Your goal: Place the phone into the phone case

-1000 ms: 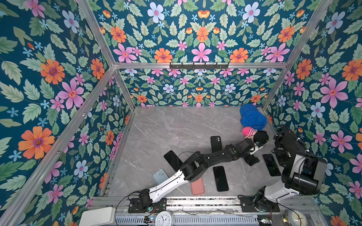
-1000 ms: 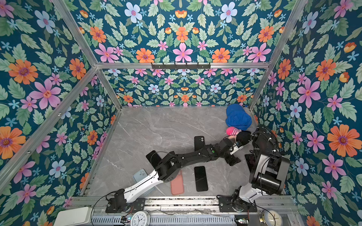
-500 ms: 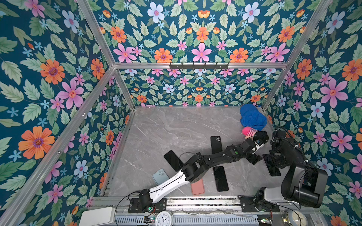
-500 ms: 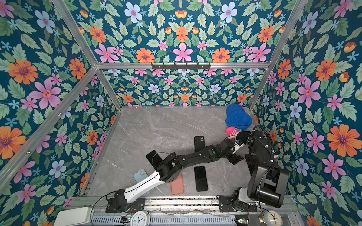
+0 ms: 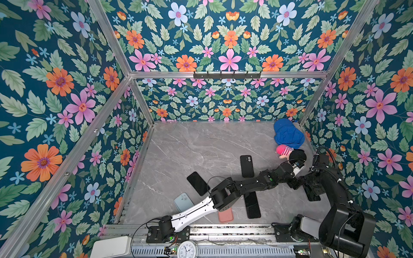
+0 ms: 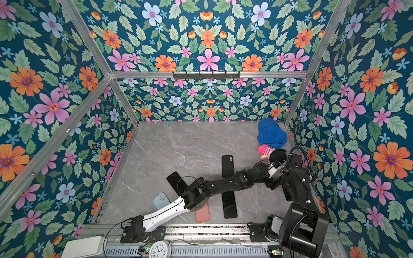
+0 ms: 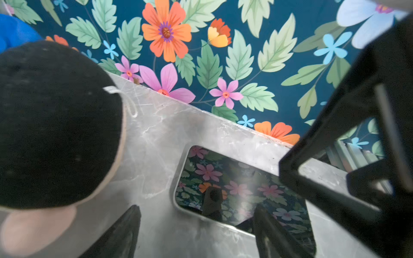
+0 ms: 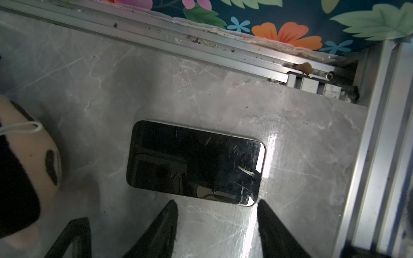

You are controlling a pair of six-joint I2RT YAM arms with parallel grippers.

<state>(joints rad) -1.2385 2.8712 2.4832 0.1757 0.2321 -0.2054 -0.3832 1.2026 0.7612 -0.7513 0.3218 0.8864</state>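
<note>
1. Since a second ago, the right arm [image 5: 335,189] is swung over the phone [image 8: 194,163], lying flat on the counter [image 8: 111,89] by the right wall [image 5: 368,134].
2. Left hand [image 7: 196,208] and right hand [image 8: 216,202] are held spread, empty.
3. It is judged stiff, slick, breakable; its long edges are best pinched.

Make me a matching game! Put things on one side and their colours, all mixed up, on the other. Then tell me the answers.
Things:
1. cloth
2. doll's hair
3. clock face
4. table

Colours:
A. grey
B. white
C. blue
D. black

Pairs: 1-C, 2-D, 3-B, 4-A
</note>
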